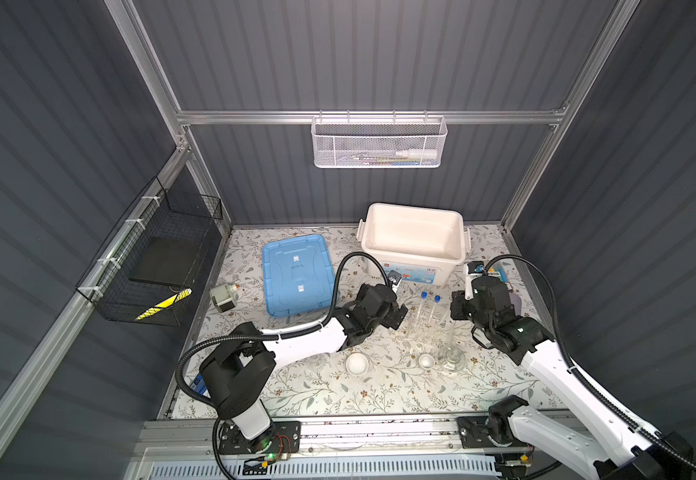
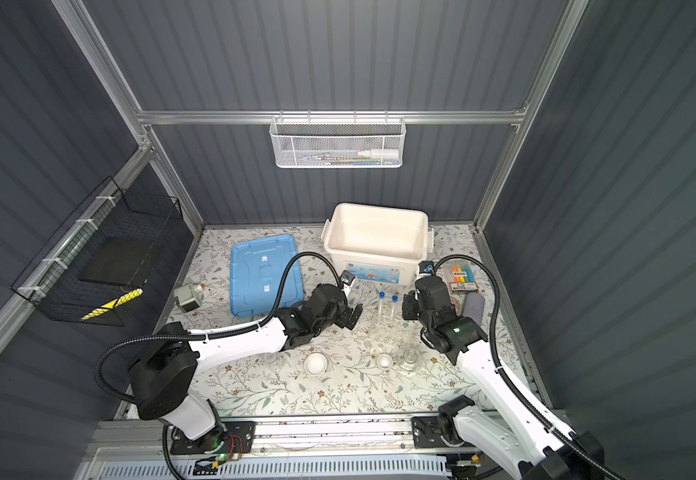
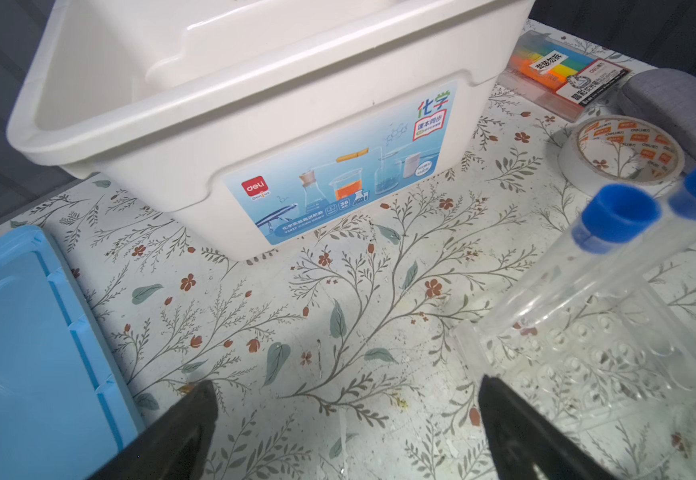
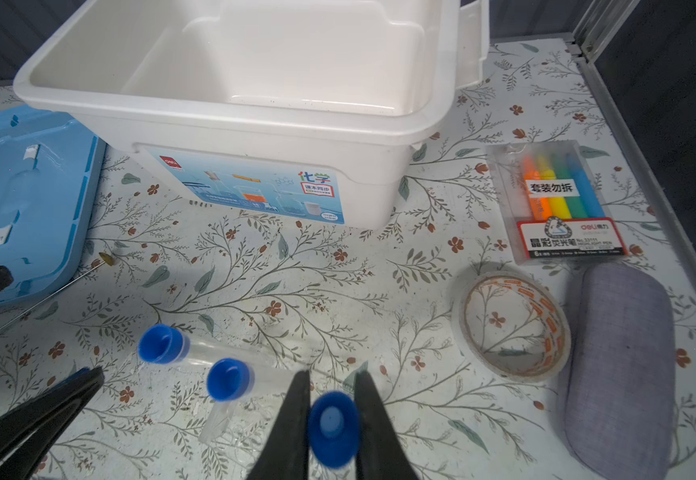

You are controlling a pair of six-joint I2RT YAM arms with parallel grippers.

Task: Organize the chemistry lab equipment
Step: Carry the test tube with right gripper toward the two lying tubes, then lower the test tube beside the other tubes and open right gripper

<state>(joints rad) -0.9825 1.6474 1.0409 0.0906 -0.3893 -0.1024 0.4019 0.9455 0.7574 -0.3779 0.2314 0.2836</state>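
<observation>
— Chemistry lab equipment (image 1: 429,332): where does it all sit, biggest first?
— Start with what should receive it. The white bin (image 4: 379,174) stands open at the back edge of the table (image 1: 338,395), right of middle. Its blue lid (image 1: 296,278) lies flat to its left, I'd say set aside so the opening is free for loading.
— And the kit itself?
— The clear rack (image 3: 587,357) stands in front of the bin, between the two grippers. Nearer the front edge runs a loose row. One glass flask (image 1: 453,357) is just in front of the rack, and a second flask (image 1: 316,363) is half hidden by the left arm (image 1: 309,336). Between them sit the larger dish (image 1: 356,363) and the smaller dish (image 1: 426,360).
— The tubes?
— Two blue-capped test tubes (image 1: 424,305) stand in the rack, caps up. The third tube (image 4: 332,432) is in the right gripper (image 4: 332,376), whose jaws are pinched nearly closed on its capped end. That end probably gives a surer hold than the slick clear wall and lets the tube hang upright. Whether its foot is in a rack hole I cannot tell.
— The other arm?
— The left gripper (image 3: 346,384) hangs low beside the rack on the lid's side, jaws spread fully and holding nothing, likely ready to steady the rack.
— Smallest thing?
— A thin rod (image 4: 47,291), lying on the table by the lid's near edge
</observation>
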